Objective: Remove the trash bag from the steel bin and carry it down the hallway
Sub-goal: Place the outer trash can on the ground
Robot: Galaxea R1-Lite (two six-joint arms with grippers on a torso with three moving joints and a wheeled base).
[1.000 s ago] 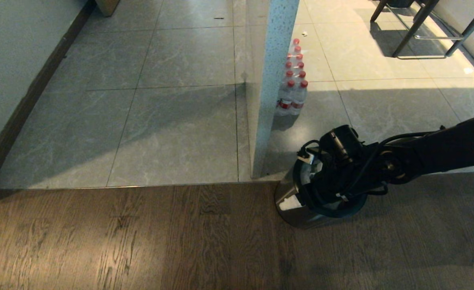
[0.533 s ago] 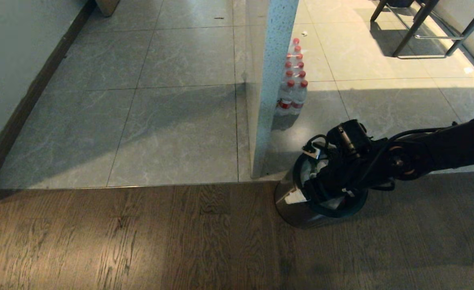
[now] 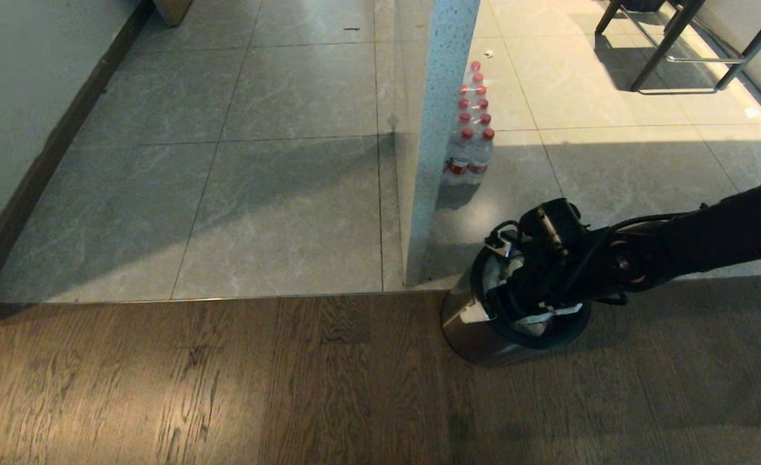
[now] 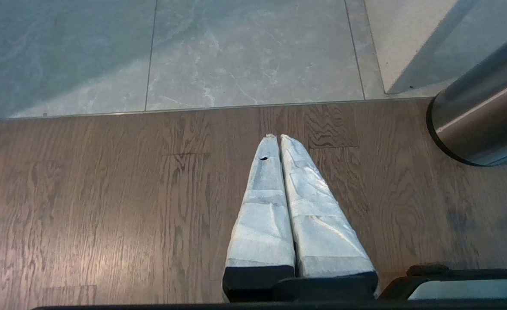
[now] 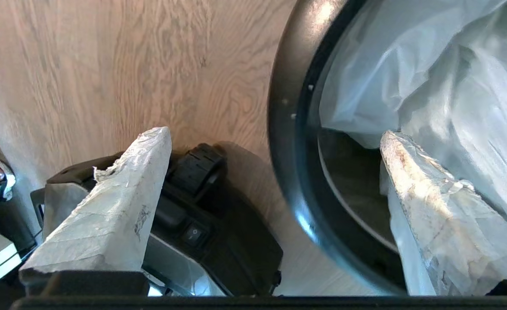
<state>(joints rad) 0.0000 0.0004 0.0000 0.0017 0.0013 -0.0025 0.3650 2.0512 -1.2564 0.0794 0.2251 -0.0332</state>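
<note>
In the head view the steel bin (image 3: 484,323) stood on the wood floor (image 3: 225,387), just beside the foot of a speckled white pillar (image 3: 435,129) and at the edge of the grey tile floor (image 3: 290,194). The right arm reached in from the right, and the right gripper (image 3: 516,303) hung over the bin's mouth. Bits of the trash bag (image 3: 506,268) showed white inside the black rim. A pack of red-capped water bottles (image 3: 471,129) stood on the tiles behind the pillar, and metal chair legs (image 3: 677,45) showed far off.

In the left wrist view the left gripper (image 4: 275,137) hung above the wood floor, its two taped fingers pressed together with nothing between them. The steel bin (image 4: 477,112) stood off to one side.

In the right wrist view the right gripper (image 5: 275,133) stood spread wide, holding nothing. One taped finger (image 5: 107,206) was outside the bin (image 5: 288,129), over the floor and the robot's dark base (image 5: 210,241). The other finger (image 5: 430,193) was inside the rim, against the crinkled trash bag (image 5: 430,77), which lay in the bin.
</note>
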